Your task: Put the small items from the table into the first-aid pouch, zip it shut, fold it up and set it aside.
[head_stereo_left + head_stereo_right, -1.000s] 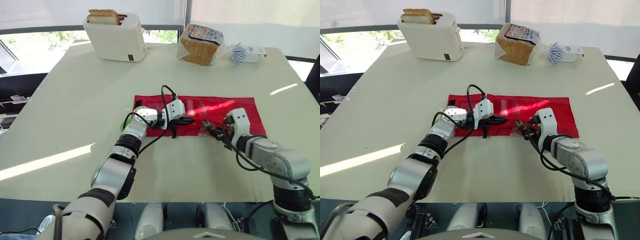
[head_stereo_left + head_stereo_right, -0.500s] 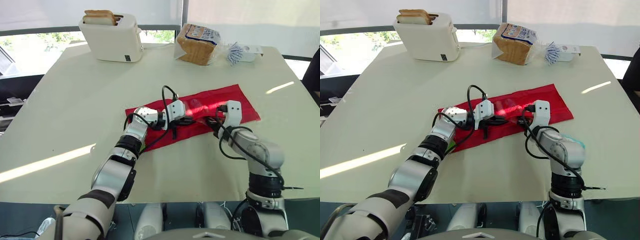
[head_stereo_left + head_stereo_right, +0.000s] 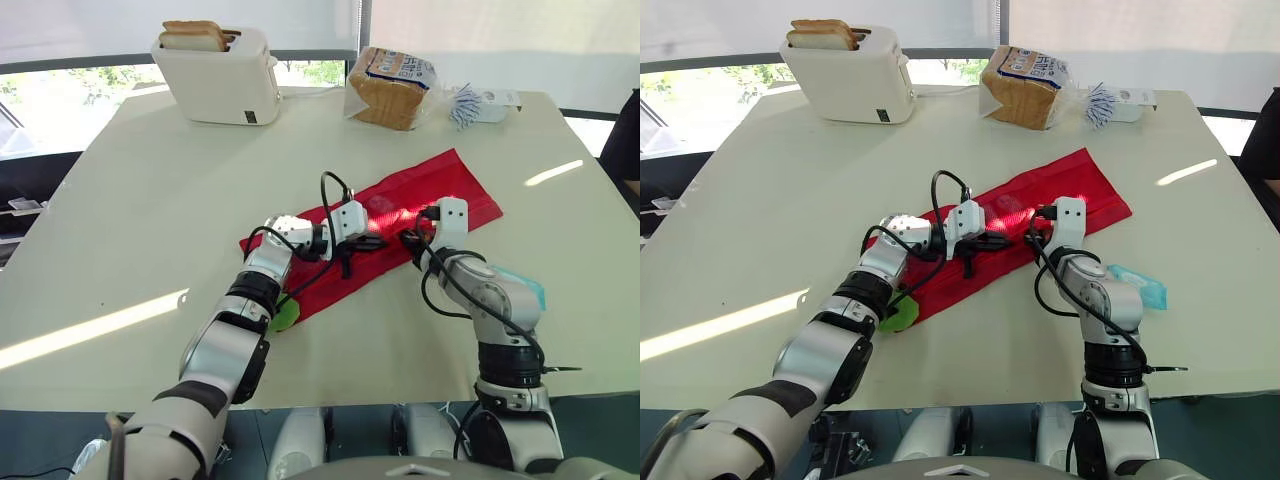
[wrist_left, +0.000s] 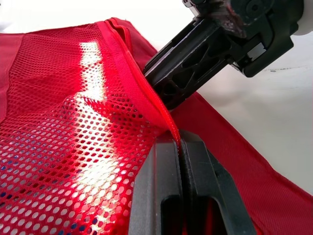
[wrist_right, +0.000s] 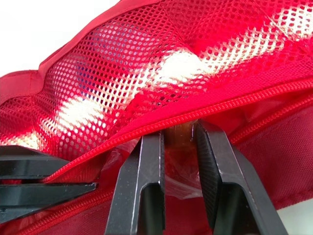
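Table: pale top, where we found everything listed here.
First-aid pouch: red, opened out flat near the table's middle and lying at a slant, its far end towards the bread bag. We saw its mesh pocket and zip edge between the two grippers.
Left gripper: fingers pressed together, pinching the pouch's zip edge.
Right gripper: at the pocket's mouth, just beside the left gripper. Its fingers were a little apart and around a small wrapped item, tan under clear film, just below the zip line.
Green item: on the table, touching the pouch's near corner beside the left forearm.
Teal packet: flat on the table, beside the right arm and apart from the pouch.
Toaster: white, at the far left, with toast standing in its slots.
Bread bag: sliced loaf, at the far edge.
Small clear bag: blue-and-white contents, just beside the loaf.
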`<state>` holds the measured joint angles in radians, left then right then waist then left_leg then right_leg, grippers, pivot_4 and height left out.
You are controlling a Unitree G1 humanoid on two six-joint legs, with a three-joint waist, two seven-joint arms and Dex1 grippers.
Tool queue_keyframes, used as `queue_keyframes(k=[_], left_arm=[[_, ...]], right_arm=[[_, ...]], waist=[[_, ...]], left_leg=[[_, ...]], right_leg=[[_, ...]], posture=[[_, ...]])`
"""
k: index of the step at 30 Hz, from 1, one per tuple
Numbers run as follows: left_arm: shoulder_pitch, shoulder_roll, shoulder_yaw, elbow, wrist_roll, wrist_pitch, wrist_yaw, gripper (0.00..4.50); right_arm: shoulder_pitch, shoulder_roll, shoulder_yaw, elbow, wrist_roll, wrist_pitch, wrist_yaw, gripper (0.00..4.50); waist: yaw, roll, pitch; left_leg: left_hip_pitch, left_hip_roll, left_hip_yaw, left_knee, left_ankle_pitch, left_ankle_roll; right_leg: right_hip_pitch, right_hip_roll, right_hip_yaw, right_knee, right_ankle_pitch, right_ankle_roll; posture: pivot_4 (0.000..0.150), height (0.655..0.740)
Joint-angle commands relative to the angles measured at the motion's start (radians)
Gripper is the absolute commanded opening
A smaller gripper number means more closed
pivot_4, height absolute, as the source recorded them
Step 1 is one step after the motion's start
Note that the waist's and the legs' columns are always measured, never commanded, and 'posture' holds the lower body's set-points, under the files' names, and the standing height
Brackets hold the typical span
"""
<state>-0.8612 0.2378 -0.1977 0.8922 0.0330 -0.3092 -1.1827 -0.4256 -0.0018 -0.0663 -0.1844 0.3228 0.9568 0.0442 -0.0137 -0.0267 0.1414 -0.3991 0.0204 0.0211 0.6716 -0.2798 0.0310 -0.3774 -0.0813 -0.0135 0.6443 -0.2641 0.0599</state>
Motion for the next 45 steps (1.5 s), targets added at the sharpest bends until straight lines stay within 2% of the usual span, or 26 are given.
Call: queue_keyframes(k=[1,8,12,15,16,17,18,28,38,45], left_arm=[[-0.005,0.001,-0.006,-0.018,-0.007,-0.001,-0.009,0.0],[-0.023,0.02,0.003,0.011,-0.003,-0.008,-0.002,0.0],[-0.028,0.023,0.003,0.019,-0.003,-0.012,-0.003,0.0],[-0.032,0.019,0.002,0.023,-0.003,-0.014,-0.005,0.0],[-0.033,0.017,0.001,0.023,-0.004,-0.014,-0.006,0.0],[-0.034,0.015,0.0,0.022,-0.004,-0.014,-0.007,0.0],[-0.034,0.013,0.0,0.02,-0.005,-0.013,-0.008,0.0],[-0.026,0.009,0.001,-0.003,-0.012,-0.005,-0.025,0.0],[-0.025,0.013,0.002,-0.008,-0.011,-0.003,-0.022,0.0],[-0.013,0.01,-0.006,-0.022,-0.013,-0.002,-0.029,0.0]], right_arm=[[0.047,-0.063,0.024,-0.109,0.019,0.011,0.064,2.42],[0.145,-0.267,0.014,-0.278,0.091,0.063,0.224,2.42],[0.181,-0.373,0.018,-0.309,0.1,0.007,0.317,2.42],[0.173,-0.442,0.073,-0.253,0.017,-0.084,0.335,1.08],[0.165,-0.459,0.098,-0.229,-0.011,-0.116,0.342,0.48],[0.156,-0.465,0.116,-0.207,-0.027,-0.137,0.348,0.12],[0.143,-0.462,0.128,-0.179,-0.042,-0.161,0.348,0.05],[-0.002,-0.385,0.215,0.116,-0.151,-0.363,0.362,0.05],[-0.042,-0.261,0.293,0.141,-0.166,-0.371,0.408,0.05],[-0.109,-0.187,0.271,0.237,-0.214,-0.415,0.362,0.05]], waist=[[0.0,0.0,0.0],[0.0,0.0,0.0],[0.0,0.0,0.0],[0.0,0.0,0.0],[0.0,0.0,0.0],[0.0,0.0,0.0],[0.0,0.0,0.0],[0.001,0.0,0.0],[0.0,0.0,0.0],[-0.003,0.0,0.0]], left_leg=[[0.0,0.0,0.0,0.0,0.0,0.0],[0.0,0.0,0.0,0.0,-0.002,0.004],[0.0,0.0,0.0,0.0,-0.002,0.004],[0.0,0.0,0.0,0.0,-0.002,0.004],[0.0,0.0,0.0,0.0,-0.002,0.004],[0.0,0.0,0.0,0.0,-0.002,0.004],[0.0,0.0,0.0,0.0,-0.002,0.004],[0.0,0.0,0.0,0.0,-0.001,0.001],[0.0,0.0,0.0,0.0,0.0,0.001],[0.001,0.001,0.0,0.0,0.0,0.0]], right_leg=[[0.0,0.0,0.0,0.0,0.0,0.0],[0.0,0.0,0.0,-0.001,0.0,0.0],[0.0,0.0,0.0,-0.001,0.0,0.0],[0.0,0.0,0.0,-0.001,0.0,0.0],[0.0,0.0,0.0,-0.001,0.0,0.0],[0.0,0.0,0.0,-0.001,0.0,0.0],[0.0,0.0,0.0,-0.001,0.0,0.0],[0.0,0.0,0.0,-0.001,0.0,0.0],[0.0,0.0,0.0,-0.001,0.0,0.0],[0.0,0.001,0.0,0.0,0.0,0.0]], posture=[[0.15,0.74],[0.15,0.74],[0.15,0.74],[0.15,0.74],[0.15,0.74],[0.15,0.74],[0.15,0.74],[0.15,0.74],[0.15,0.74],[0.15,0.74]])
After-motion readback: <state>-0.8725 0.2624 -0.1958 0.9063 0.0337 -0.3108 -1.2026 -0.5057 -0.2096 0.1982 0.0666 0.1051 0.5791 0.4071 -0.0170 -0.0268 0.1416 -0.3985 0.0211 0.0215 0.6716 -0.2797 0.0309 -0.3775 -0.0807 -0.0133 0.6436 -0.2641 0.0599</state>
